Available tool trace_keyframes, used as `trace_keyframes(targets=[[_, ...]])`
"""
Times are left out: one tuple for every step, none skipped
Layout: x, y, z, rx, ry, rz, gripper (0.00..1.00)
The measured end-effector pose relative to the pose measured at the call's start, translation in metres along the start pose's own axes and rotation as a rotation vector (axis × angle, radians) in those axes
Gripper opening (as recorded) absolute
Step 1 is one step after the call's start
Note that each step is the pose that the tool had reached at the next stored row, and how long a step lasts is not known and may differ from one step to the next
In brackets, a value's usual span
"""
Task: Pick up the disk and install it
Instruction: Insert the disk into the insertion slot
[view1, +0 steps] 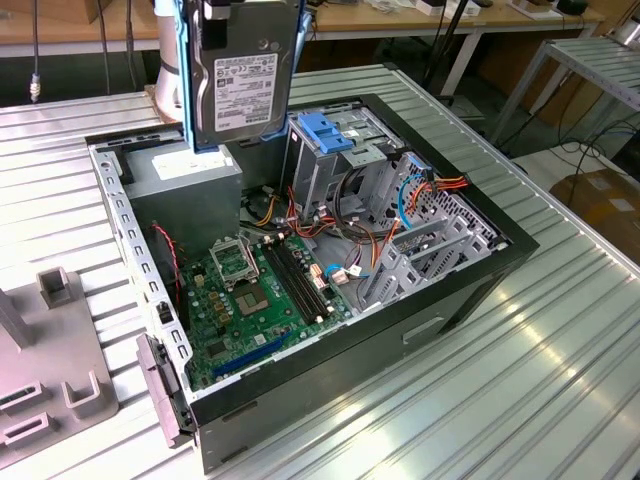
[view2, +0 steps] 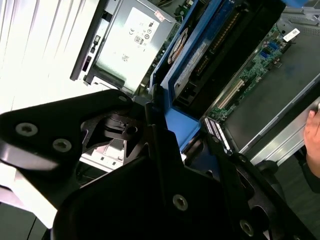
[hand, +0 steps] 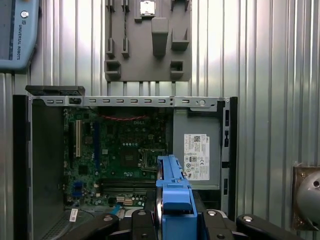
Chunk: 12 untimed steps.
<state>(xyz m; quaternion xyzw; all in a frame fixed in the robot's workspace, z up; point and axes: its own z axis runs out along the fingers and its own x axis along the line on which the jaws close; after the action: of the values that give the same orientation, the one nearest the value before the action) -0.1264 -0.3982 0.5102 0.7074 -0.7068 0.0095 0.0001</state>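
Observation:
The disk (view1: 240, 75), a dark hard drive with a white label and blue side rails, hangs upright in the air above the open computer case (view1: 470, 290), over the grey power supply box (view1: 185, 185). My gripper (hand: 172, 216) is shut on the disk's upper end, which the exterior view cuts off. In the first wrist view the disk (hand: 174, 190) shows edge-on over the motherboard (hand: 120, 155). In the second wrist view its blue rail (view2: 200, 55) runs out from between my black fingers (view2: 155, 117). The metal drive cage (view1: 320, 180) with a blue latch (view1: 325, 135) stands just to the exterior view's right of the disk.
Red, orange and blue cables (view1: 400, 205) crowd the case beside the cage. A grey fixture plate (view1: 50, 390) lies on the ribbed metal table (view1: 520, 390) at the exterior view's left. A teach pendant (hand: 15, 35) rests at the first wrist view's top left. A hand (view2: 313, 145) is near the case edge.

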Motion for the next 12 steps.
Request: trace_keyframes(targets=[[0.0001, -0.0005, 0.0001, 0.0000, 0.0000, 0.000, 0.37], [0.0001, -0.0012, 0.0001, 0.0000, -0.0001, 0.000, 0.37], [0.0001, -0.0018, 0.0002, 0.0001, -0.0001, 0.000, 0.37], [0.0001, -0.0024, 0.0002, 0.0000, -0.0001, 0.000, 0.37], [0.0001, -0.0030, 0.0002, 0.0000, 0.0000, 0.000, 0.37], [0.0001, -0.0039, 0.0003, 0.0000, 0.0000, 0.000, 0.37], [0.0001, -0.0049, 0.0003, 0.0000, 0.0000, 0.000, 0.37], [0.0001, -0.0057, 0.0004, 0.0000, 0.0000, 0.000, 0.37], [0.0001, -0.0066, 0.0004, 0.0000, 0.0000, 0.000, 0.37], [0.0001, -0.0073, 0.0005, 0.0000, 0.0000, 0.000, 0.37], [0.0001, -0.0080, 0.0005, 0.0000, 0.0000, 0.000, 0.37], [0.0002, -0.0085, 0.0006, 0.0000, -0.0001, 0.000, 0.37]])
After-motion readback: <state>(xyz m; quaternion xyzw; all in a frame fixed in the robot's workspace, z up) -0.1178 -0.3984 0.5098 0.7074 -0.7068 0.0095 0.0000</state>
